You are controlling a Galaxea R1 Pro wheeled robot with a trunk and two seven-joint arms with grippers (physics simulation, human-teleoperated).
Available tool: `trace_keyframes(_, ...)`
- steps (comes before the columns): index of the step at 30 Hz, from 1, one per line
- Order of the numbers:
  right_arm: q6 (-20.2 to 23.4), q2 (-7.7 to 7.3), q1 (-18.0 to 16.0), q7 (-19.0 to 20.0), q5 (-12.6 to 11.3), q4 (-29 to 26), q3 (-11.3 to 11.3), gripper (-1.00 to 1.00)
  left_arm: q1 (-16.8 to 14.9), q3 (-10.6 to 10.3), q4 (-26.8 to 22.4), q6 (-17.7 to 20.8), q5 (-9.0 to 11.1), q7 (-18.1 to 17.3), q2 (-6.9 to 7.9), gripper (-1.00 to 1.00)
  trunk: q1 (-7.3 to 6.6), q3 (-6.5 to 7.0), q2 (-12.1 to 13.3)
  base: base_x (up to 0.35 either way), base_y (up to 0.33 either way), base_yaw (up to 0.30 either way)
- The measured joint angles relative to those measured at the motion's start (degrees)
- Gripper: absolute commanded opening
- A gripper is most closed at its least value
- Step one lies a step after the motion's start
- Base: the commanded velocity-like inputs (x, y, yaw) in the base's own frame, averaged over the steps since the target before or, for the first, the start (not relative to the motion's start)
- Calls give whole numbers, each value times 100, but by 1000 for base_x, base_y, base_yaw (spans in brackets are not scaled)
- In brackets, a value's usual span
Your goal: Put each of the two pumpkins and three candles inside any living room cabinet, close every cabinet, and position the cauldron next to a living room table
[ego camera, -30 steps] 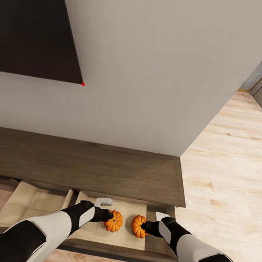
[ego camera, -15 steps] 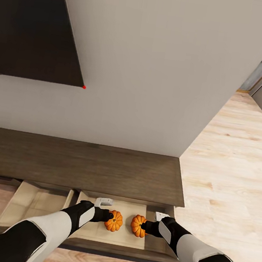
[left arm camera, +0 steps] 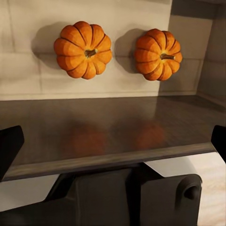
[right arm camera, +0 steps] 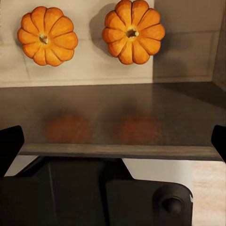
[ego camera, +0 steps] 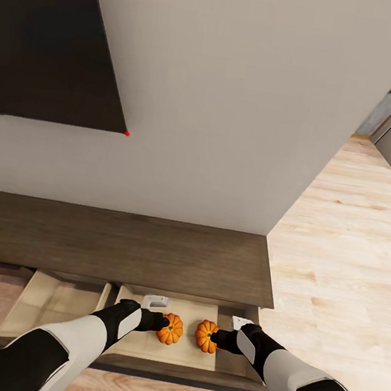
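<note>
Both pumpkins (ego camera: 170,329) (ego camera: 206,336) lie side by side on the open drawer's (ego camera: 137,343) beige floor, just ahead of each hand; left gripper (ego camera: 164,323) and right gripper (ego camera: 215,339) spread wide, empty, equally near.

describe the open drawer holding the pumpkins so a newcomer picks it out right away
Find the long dark-brown cabinet against the white wall, under the black screen. Two drawers stand pulled out of its front, side by side, both beige inside. The one wanted is the drawer nearer the cabinet's right end: it alone holds two orange pumpkins.
</note>
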Motion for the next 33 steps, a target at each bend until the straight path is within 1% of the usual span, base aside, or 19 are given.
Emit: trace_keyframes(33, -9, 0, 0, -8, 0, 0, 0, 100, 0, 6, 0, 0, 0, 0, 0, 100, -726, 594, 1326, 0, 0, 0)
